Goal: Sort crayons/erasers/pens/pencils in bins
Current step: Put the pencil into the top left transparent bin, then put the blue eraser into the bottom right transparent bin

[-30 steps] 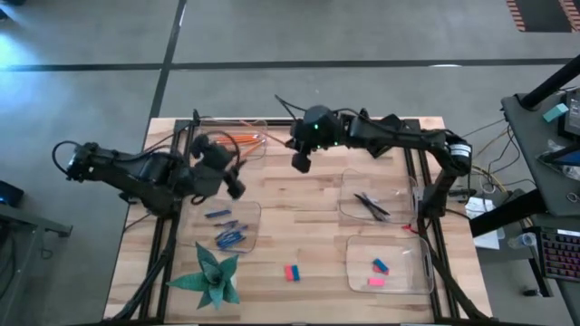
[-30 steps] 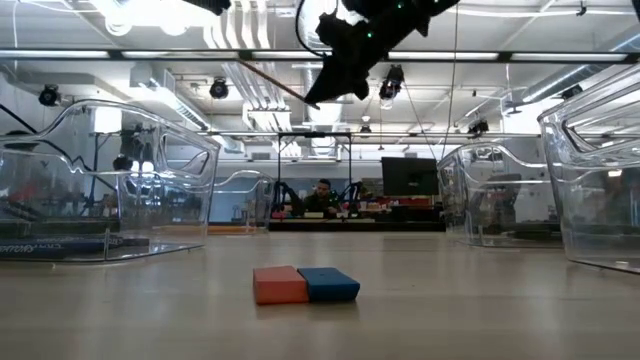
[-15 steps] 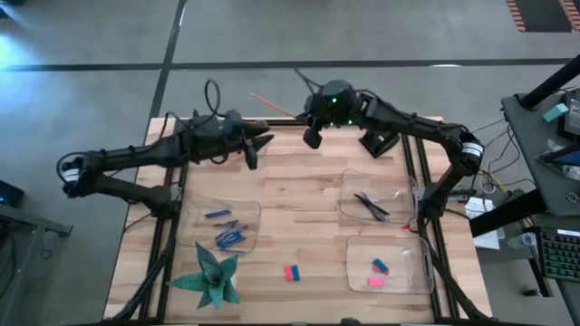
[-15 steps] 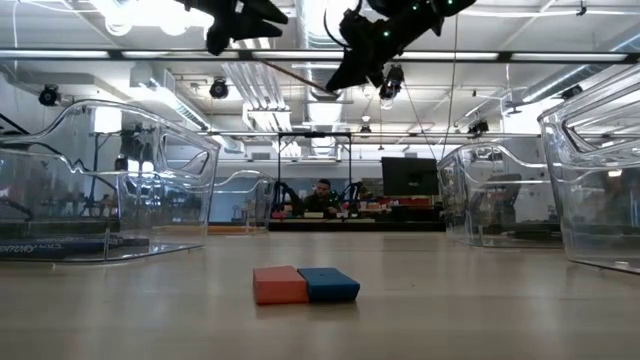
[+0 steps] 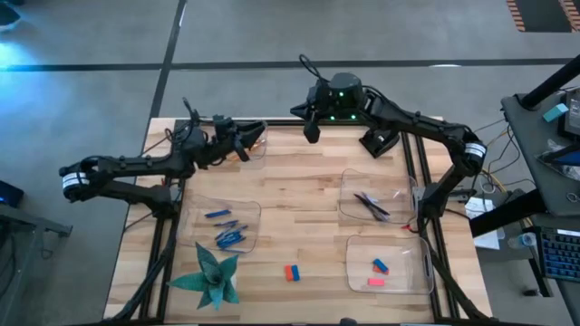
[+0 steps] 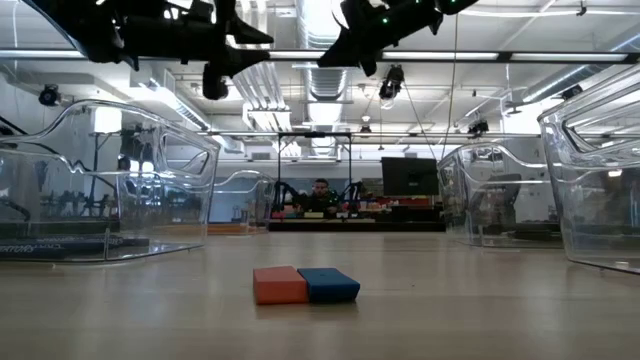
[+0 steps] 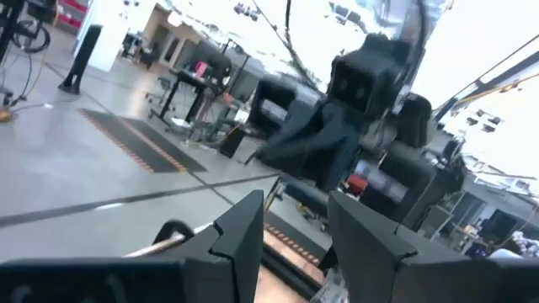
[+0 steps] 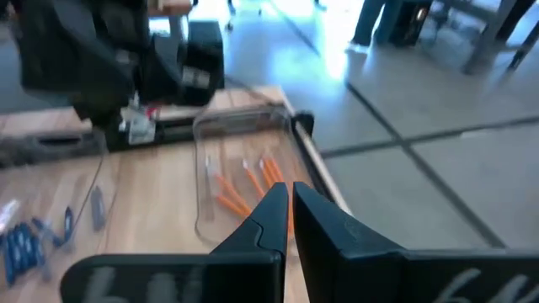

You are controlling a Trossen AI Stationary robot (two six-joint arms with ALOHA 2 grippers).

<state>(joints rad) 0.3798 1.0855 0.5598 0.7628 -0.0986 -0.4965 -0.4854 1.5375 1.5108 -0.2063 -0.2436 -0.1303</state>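
Swung back over the far-left bin [image 5: 255, 145] now, left gripper [image 5: 246, 142] spread apart above the pencils [image 8: 253, 181]. Right gripper [image 5: 311, 134] pressed together, empty, near the far edge. One red and blue eraser mid-table.

Four bins [image 5: 390, 263], three erasers [image 5: 291, 273], about five crayons [image 5: 227, 234], several pencils [image 8: 253, 183].

orange pencils [image 5: 256, 139] lie in clear bin [image 5: 258, 156] at table's 11 o'clock. blue crayons [image 5: 227, 233] in 8 o'clock bin. dark pens [image 5: 372, 206] crossed in 3 o'clock bin. pink and blue erasers [image 5: 378, 273] in 5 o'clock bin; red-blue eraser, loose at 6 o'clock.
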